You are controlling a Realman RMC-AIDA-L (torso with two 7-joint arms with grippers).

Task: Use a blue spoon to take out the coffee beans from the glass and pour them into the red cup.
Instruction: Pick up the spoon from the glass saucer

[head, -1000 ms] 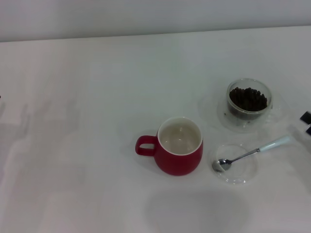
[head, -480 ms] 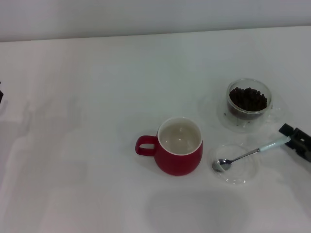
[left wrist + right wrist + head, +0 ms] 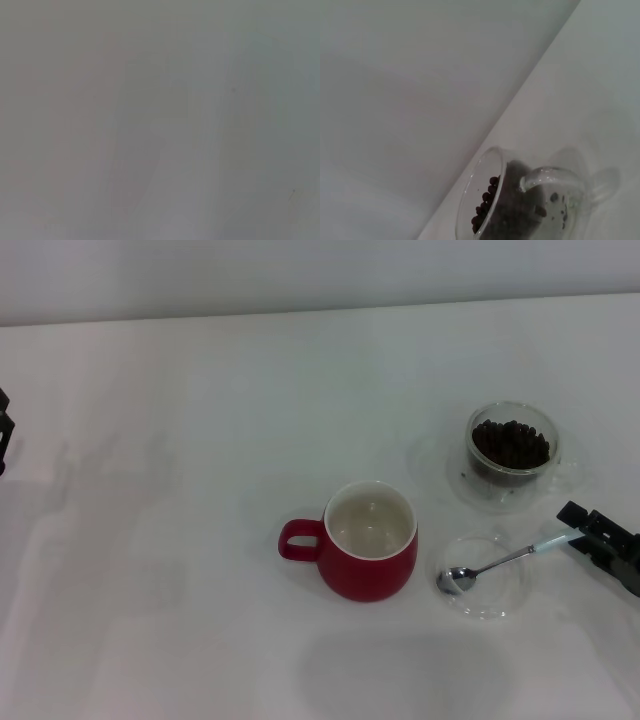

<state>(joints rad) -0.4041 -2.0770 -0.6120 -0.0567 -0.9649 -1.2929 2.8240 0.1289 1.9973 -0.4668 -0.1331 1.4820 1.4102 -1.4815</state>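
The red cup stands mid-table with its white inside bare and its handle toward my left. To its right the blue spoon lies with its silver bowl in a flat clear dish, pale handle pointing right. My right gripper is at the handle's far end, open, a dark finger on each side of the tip. Behind the dish stands the glass holding coffee beans. My left gripper barely shows at the far left edge.
The glass stands on a clear round saucer. White tabletop stretches left of the red cup, and a pale wall closes off the back. The left wrist view holds only blank pale surface.
My right gripper has come in from the right edge toward the left and now reaches the spoon's handle end. The left gripper has crept into view at the far left.
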